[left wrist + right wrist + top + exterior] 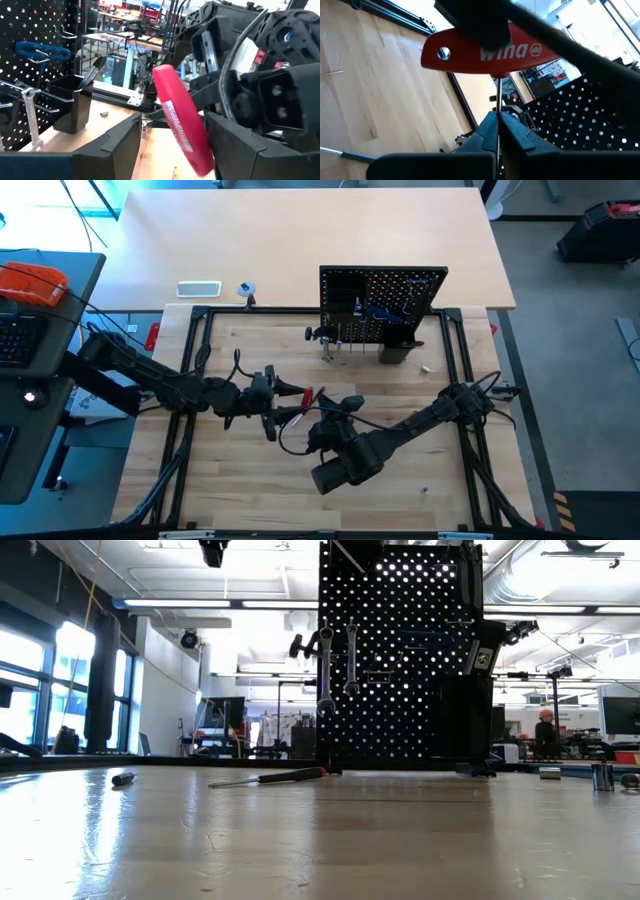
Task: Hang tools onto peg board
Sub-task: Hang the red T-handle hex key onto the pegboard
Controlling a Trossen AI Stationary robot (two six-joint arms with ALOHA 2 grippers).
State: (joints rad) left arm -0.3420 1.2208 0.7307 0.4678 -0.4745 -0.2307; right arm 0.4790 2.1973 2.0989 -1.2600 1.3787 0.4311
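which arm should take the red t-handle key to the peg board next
Probably the right. The right gripper pinches the shaft of the red-handled key, while the left gripper is open around its handle. The right arm also sits on the peg board side.

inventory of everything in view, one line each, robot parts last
peg board: 1, black, upright at the table's far side
wrenches: 2, silver, hanging on the board
hex key: 1, blue-handled, hanging on the board
bin: 1, black, at the board's foot
T-handle tool: 1, red handle, in the air between the grippers
screwdriver: 1, red-handled, lying on the table before the board
metal bits: 2, silver, one near the bin, one near the table's front
table: 1, light wood
right gripper: shut on the T-handle tool's shaft
left gripper: at that tool's handle
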